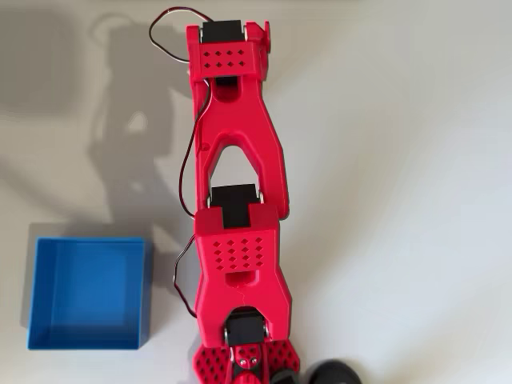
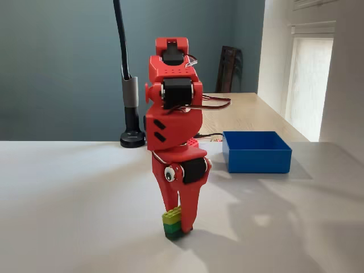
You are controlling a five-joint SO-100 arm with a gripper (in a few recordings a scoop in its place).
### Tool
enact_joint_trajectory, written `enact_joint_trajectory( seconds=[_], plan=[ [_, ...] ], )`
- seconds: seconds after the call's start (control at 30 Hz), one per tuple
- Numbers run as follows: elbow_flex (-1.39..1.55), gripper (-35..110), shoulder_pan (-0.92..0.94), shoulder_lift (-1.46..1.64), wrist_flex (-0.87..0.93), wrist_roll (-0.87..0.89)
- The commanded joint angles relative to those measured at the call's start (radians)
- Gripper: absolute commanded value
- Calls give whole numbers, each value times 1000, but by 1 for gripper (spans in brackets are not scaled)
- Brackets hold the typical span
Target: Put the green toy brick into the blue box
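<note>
One small green toy brick (image 2: 172, 223) stands on the white table (image 2: 68, 199) in the fixed view, near the camera and a little left of centre, with its lime studded top uppermost and darker green sides below. Your red arm reaches straight down over it, and the tool (image 2: 181, 219) has its fingers lowered around the brick: one finger passes down the brick's right side and seems to touch it, while the other is hidden behind. You cannot tell from this angle whether the fingers have closed enough to grip, and the brick seems to rest on the table, not lifted. Judged by its look, the brick is hard moulded plastic, very light, stiff and smooth, so it should not deform but could slip or twist if pinched off centre. Your best hold is probably across two flat opposite sides, low enough to clear the studs. The blue box (image 2: 256, 152) sits farther back and to the right in the fixed view, well apart from the brick, open at the top and with nothing visible inside. In the overhead view the box (image 1: 88, 292) lies at the lower left, just beside the arm.
</note>
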Motion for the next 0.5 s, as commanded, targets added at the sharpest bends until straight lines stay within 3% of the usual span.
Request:
enact_joint_trajectory(
  seconds=[0.0, 0.47],
  plan=[
    [-20, 5, -17, 38, -5, 12],
    [18, 0, -15, 57, 0, 61]
  ],
)
